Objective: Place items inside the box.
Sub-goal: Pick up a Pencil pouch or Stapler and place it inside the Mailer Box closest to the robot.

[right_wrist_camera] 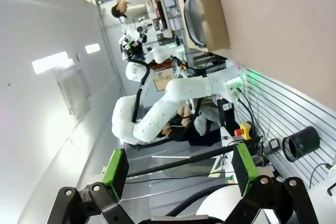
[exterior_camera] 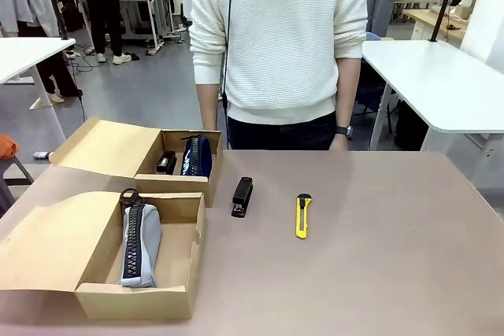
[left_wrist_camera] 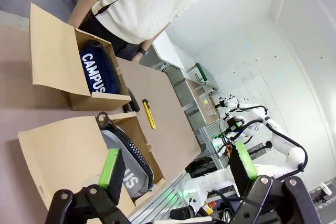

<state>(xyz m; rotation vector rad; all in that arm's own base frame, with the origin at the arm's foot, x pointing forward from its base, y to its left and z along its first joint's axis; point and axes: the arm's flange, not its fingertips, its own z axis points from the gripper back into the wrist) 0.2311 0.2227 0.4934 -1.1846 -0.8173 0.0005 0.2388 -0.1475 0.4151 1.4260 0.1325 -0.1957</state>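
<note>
**Both grippers wide open and empty; all items lie clear of them.**

Left gripper (left_wrist_camera: 176,166): jaws fully spread, nothing held. In its wrist view the grey pouch (left_wrist_camera: 123,150) lies in the near box (left_wrist_camera: 55,150) just beyond the fingers, not touching. The navy pouch (exterior_camera: 197,156) stands in the far box (exterior_camera: 177,186), farther off. The black stapler (exterior_camera: 242,197) lies on the table just beside the far box, with the yellow utility knife (exterior_camera: 303,216) near it, apart. Right gripper (right_wrist_camera: 179,166): jaws fully spread, nothing held, well apart from the boxes and the knife.
</note>
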